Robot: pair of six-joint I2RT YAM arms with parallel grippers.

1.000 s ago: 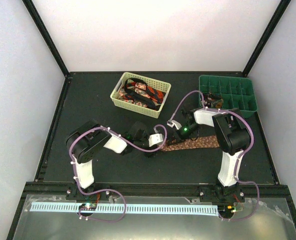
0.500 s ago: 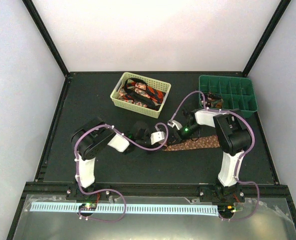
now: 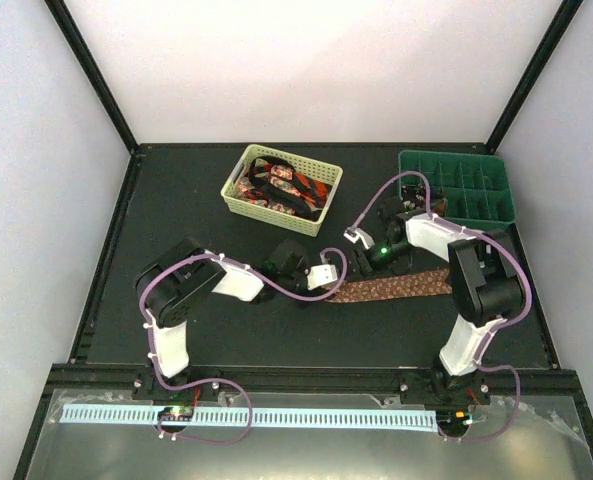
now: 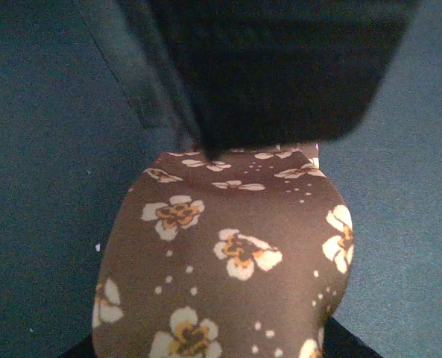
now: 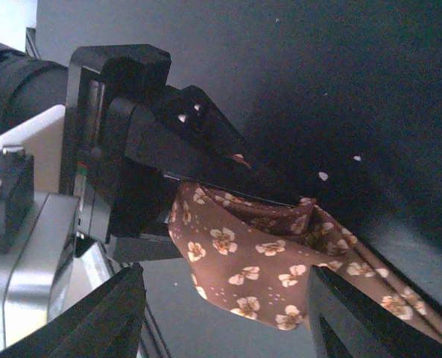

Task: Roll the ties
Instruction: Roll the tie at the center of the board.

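Pinching the end like that: what is the left hand [image 3: 332, 286] doing?

— I'd say it is anchoring the start of a roll. Its jaws are closed on the very end of the brown tie [image 3: 396, 287], and the cloth there is folded over on itself into a soft hump instead of lying flat.

And the right hand [image 5: 225, 300]?

— Its jaws stand well apart with nothing gripped between them. It hovers just beside that folded end, facing the left hand. It looks placed to take a fresh hold, though that is only my reading.

Where does the rest of the tie run?

— Flat along the desk [image 3: 176, 200], from the left hand rightward to near the right arm's base. Very little of it is wound yet, so most of the job looks ahead.

How does the fabric look?

— Brown, thin and limp, printed with cream flowers with orange centres and scattered pale dots.

Any others?

— Red-and-black ties [image 3: 282, 190] are heaped in the yellow basket [image 3: 234, 190] further back, while the green tray [image 3: 456, 158] sits in the far right corner.
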